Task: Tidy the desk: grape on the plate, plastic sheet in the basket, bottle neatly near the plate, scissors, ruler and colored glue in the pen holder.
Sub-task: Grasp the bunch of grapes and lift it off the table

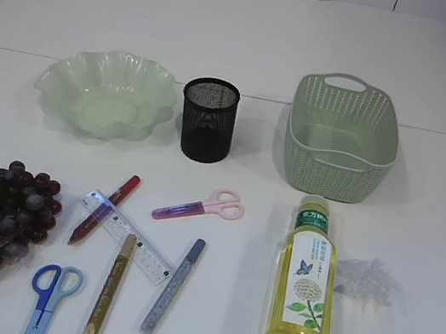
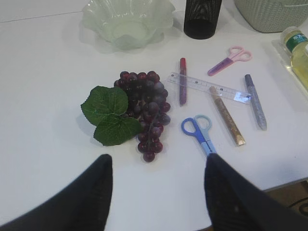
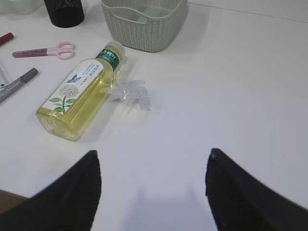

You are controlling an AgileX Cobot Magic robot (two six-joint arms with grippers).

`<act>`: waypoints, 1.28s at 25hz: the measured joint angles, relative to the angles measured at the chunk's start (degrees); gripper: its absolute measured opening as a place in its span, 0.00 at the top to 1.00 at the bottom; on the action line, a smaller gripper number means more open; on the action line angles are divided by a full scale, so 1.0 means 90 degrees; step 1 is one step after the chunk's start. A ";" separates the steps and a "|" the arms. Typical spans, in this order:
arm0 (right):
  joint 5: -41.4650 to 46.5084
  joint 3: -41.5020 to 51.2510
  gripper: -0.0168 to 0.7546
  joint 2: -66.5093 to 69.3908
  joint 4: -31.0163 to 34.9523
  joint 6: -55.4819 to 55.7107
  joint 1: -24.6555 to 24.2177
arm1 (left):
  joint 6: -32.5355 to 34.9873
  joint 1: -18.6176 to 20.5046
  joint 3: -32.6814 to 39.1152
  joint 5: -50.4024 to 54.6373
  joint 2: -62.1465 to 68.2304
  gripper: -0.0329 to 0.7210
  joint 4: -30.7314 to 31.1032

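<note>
Nothing is tidied yet, I think; the dark purple grape bunch [image 2: 147, 113] lies near left, far from the pale green wavy plate [image 1: 106, 93]; the left gripper [image 2: 156, 192] and right gripper [image 3: 151, 190] hover with jaws apart, holding nothing, ready to grab.

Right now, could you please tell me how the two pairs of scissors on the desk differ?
The pink scissors lie mid-desk, in front of the pen holder; the blue scissors lie at the near edge, beside the grape. The pink pair lies nearly crosswise, handles right; the blue pair points toward the near edge, handles away. Both lie flat, closed, outside the holder.
</note>
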 joint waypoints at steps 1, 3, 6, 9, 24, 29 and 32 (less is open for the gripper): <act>0.0000 0.0000 0.29 0.0000 0.0000 0.0000 0.0000 | 0.0000 0.0000 0.0000 0.0000 0.0000 0.38 0.0000; 0.0000 0.0000 0.29 0.0000 0.0000 0.0000 0.0000 | 0.0000 0.0000 0.0000 0.0000 0.0000 0.38 0.0000; 0.0000 0.0000 0.29 0.0000 0.0000 0.0000 0.0000 | 0.0000 0.0000 0.0000 0.0000 0.0000 0.38 0.0000; 0.0000 0.0000 0.29 0.0000 0.0000 0.0000 0.0000 | 0.0000 0.0000 0.0000 0.0000 0.0000 0.38 0.0000; 0.0000 0.0000 0.29 0.0000 0.0000 0.0000 0.0000 | 0.0000 0.0000 0.0000 0.0000 0.0000 0.38 0.0000; 0.0000 0.0000 0.29 0.0000 0.0013 0.0000 0.0000 | 0.0000 0.0000 -0.0015 0.0029 0.0098 0.38 -0.0003; 0.0000 0.0000 0.29 0.0000 0.0026 0.0000 0.0000 | 0.0000 0.0000 -0.0276 0.0263 0.0464 0.38 -0.0181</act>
